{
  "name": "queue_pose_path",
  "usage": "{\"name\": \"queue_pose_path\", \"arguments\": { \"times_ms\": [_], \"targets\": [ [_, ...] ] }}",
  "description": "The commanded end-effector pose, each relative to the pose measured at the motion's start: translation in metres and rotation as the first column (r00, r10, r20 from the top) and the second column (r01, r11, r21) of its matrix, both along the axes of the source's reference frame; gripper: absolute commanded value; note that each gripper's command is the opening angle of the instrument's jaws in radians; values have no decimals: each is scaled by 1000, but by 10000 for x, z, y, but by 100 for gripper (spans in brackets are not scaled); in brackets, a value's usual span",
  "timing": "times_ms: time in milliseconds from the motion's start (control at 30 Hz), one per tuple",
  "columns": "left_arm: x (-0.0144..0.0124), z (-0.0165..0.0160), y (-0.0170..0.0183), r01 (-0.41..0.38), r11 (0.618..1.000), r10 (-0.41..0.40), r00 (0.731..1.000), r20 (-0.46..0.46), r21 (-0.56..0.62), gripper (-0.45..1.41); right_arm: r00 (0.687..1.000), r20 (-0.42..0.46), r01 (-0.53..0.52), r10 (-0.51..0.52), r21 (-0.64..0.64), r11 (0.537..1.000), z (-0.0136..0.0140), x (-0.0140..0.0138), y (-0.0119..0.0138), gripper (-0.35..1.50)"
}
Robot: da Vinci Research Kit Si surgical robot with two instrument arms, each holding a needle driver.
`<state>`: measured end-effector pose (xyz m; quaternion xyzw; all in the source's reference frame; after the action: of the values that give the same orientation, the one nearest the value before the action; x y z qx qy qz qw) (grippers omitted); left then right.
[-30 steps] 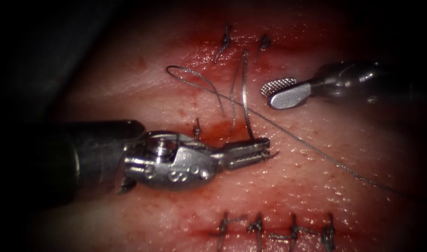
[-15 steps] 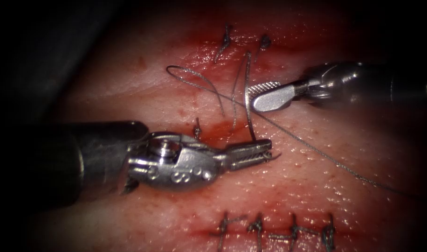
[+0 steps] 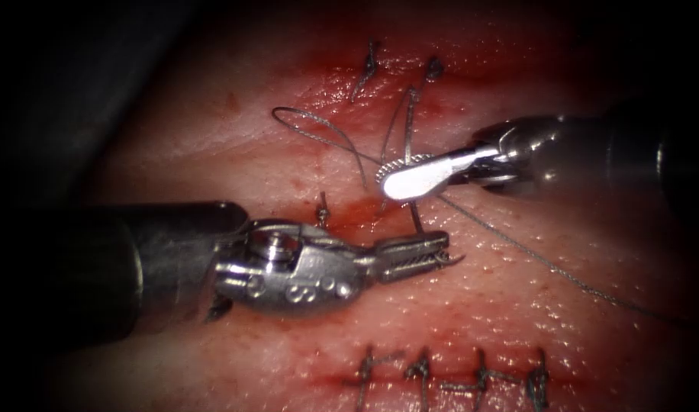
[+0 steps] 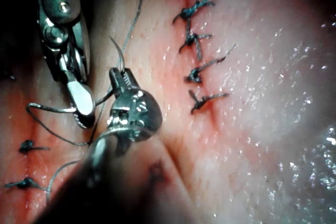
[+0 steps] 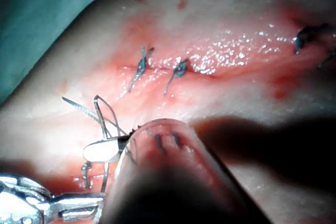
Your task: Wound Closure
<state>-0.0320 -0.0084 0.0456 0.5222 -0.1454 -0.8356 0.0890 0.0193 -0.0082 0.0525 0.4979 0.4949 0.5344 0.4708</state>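
Two tools meet over the tissue (image 3: 212, 145), one needle (image 3: 409, 164) between them.
The left tool (image 3: 422, 255) grips the needle near one end, clear of the tissue; the right tool (image 3: 407, 177), jaws open, has moved left onto the needle's mid-curve. Thread (image 3: 533, 255) trails right. Four stitches (image 3: 449, 374) lie near, two knots (image 3: 403, 72) far.

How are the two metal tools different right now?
The left tool is shut on the needle near its free tip. The right tool reaches across the needle's middle, and its grip is unclear. The left tool comes in from the left, the right tool from the right. Both are shiny and meet at the needle.
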Motion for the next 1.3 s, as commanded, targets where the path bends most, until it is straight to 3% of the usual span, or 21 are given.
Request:
{"name": "queue_pose_path", "arguments": {
  "times_ms": [33, 267, 300, 333, 367, 533, 633, 667, 700, 767, 800, 833, 900, 1067, 1200, 1300],
  "targets": [
    [-6, 4, 0, 1, 1000, -1, 1000, 1, 1, -45, 999, 41, 21, -21, 2, 1000, 7, 8, -3, -35],
    [-10, 1, -5, -10, 1000, 10, 1000, -8, 4, -45, 997, 68, -28, 27, 15, 999, 10, 7, 8, -35],
    [-10, 1, -6, -14, 1000, 14, 1000, -11, 6, -23, 997, 71, -31, 29, 16, 999, 11, 6, 9, -35],
    [-10, 0, -6, -14, 1000, 14, 1000, -12, 12, 26, 997, 74, -33, 32, 16, 999, 11, 5, 9, -35],
    [-10, -2, -7, 17, 997, -18, 1000, 2, 81, 101, 997, 64, -47, 46, 10, 999, 12, 3, 11, -35],
    [-5, -3, -6, 95, 979, -93, 995, -21, 181, 137, 995, 57, -79, 85, -100, 992, 15, 1, 17, -35],
    [8, 3, -5, 174, 965, -146, 978, -146, 197, 121, 992, 47, -102, 115, -228, 968, 17, 1, 19, -35],
    [20, 11, -4, 177, 953, -128, 971, -200, 247, 96, 990, 38, -119, 138, -319, 940, 17, 0, 20, -35],
    [20, 11, -4, 177, 953, -128, 971, -200, 247, 96, 990, 38, -119, 138, -319, 940, 17, 0, 20, -35],
    [34, 25, -1, 128, 935, -54, 973, -225, 331, 11, 987, 33, -128, 154, -411, 902, 17, 1, 21, -35],
    [37, 30, 0, 121, 927, -40, 973, -227, 355, -11, 987, 32, -129, 160, -443, 887, 17, 1, 21, -35],
    [37, 30, 0, 121, 927, -40, 973, -227, 355, -11, 987, 32, -129, 160, -443, 887, 17, 1, 21, -35],
    [41, 40, 0, 117, 910, -17, 969, -245, 397, -45, 985, 32, -133, 172, -506, 853, 17, 2, 21, -35],
    [38, 67, -1, 151, 854, 20, 947, -321, 498, -45, 982, 13, -135, 187, -637, 759, 17, 3, 21, -35],
    [36, 78, 5, 189, 832, 1, 940, -342, 521, -45, 982, 11, -137, 190, -655, 743, 16, 3, 21, -35],
    [34, 86, 11, 238, 817, -16, 920, -392, 526, -45, 981, 8, -138, 194, -672, 728, 15, 3, 20, -35]
  ]
}}
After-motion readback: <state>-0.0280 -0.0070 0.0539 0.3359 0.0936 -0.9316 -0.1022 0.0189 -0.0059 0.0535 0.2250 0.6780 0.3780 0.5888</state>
